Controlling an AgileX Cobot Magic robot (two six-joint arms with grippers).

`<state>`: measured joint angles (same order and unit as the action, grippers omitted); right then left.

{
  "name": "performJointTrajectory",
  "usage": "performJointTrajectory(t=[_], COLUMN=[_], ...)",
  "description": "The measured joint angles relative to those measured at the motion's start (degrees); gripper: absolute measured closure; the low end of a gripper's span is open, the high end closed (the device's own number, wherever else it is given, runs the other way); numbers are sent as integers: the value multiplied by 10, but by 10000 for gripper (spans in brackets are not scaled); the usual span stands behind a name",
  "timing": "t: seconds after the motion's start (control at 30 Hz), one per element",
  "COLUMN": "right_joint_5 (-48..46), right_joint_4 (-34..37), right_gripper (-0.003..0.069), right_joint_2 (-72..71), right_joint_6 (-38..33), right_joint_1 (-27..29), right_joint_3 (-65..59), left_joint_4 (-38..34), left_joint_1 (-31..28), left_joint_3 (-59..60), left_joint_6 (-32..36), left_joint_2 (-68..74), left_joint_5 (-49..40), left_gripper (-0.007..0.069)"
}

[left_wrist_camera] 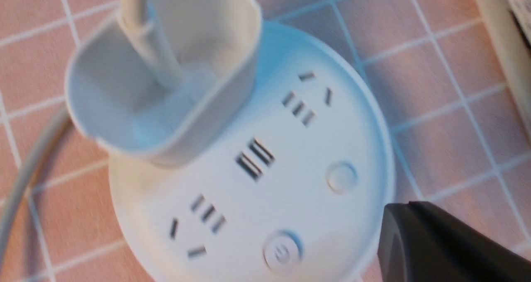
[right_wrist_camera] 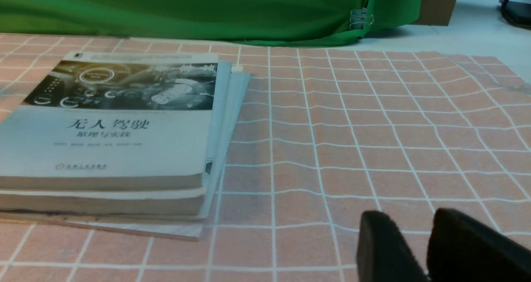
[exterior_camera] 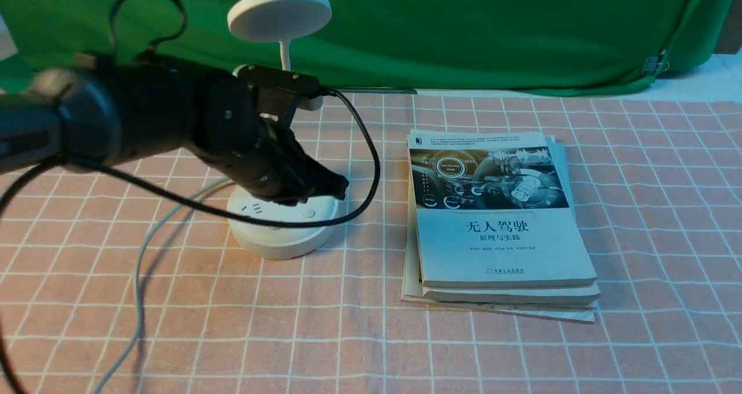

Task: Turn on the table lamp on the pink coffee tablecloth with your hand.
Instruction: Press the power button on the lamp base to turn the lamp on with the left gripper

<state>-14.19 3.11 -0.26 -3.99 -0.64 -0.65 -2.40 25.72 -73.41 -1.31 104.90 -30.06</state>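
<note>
Left gripper (exterior_camera: 341,189): jaws look closed, no gap shows in the front view, nothing held. The wrist view catches only one dark finger (left_wrist_camera: 435,240). Table lamp (exterior_camera: 284,240) sits directly under it on the pink coffee tablecloth (exterior_camera: 522,347). The tip is over the base's rim, near the plain round button (left_wrist_camera: 341,177) and the power-symbol button (left_wrist_camera: 283,252), on neither. Can't tell if it touches the base. Oval cup (left_wrist_camera: 166,87) and gooseneck are on the far side of the base from the tip, disc head above the wrist. White cord (exterior_camera: 139,278) trails off under the arm. Book stack (exterior_camera: 498,232) lies beyond the tip, apart from the lamp. Right gripper (right_wrist_camera: 415,224): narrow slit between the fingers, empty, low over bare cloth, books off to its left.
</note>
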Motion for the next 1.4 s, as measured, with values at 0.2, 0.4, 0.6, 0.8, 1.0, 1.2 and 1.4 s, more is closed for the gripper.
performJointTrajectory(t=[0.2,0.4,0.6,0.8,1.0,1.2,1.4], right_joint_5=[0,0,0,0,0,0,0], right_joint_4=[0,0,0,0,0,0,0], right_gripper=[419,419,419,419,419,419,419], right_joint_2=[0,0,0,0,0,0,0], right_joint_6=[0,0,0,0,0,0,0], right_joint_1=[0,0,0,0,0,0,0], right_joint_3=[0,0,0,0,0,0,0], left_joint_4=[24,24,24,24,21,21,18], left_joint_1=[1,2,2,2,2,2,2], left_joint_3=[-67,-70,-72,-72,-72,-81,-84], left_joint_6=[-11,-20,-20,-20,-21,-20,-20], left_joint_2=[82,93,93,83,91,103,101], left_joint_5=[-19,-23,-28,-53,-58,-67,-77], left_gripper=[627,625,625,625,625,624,624])
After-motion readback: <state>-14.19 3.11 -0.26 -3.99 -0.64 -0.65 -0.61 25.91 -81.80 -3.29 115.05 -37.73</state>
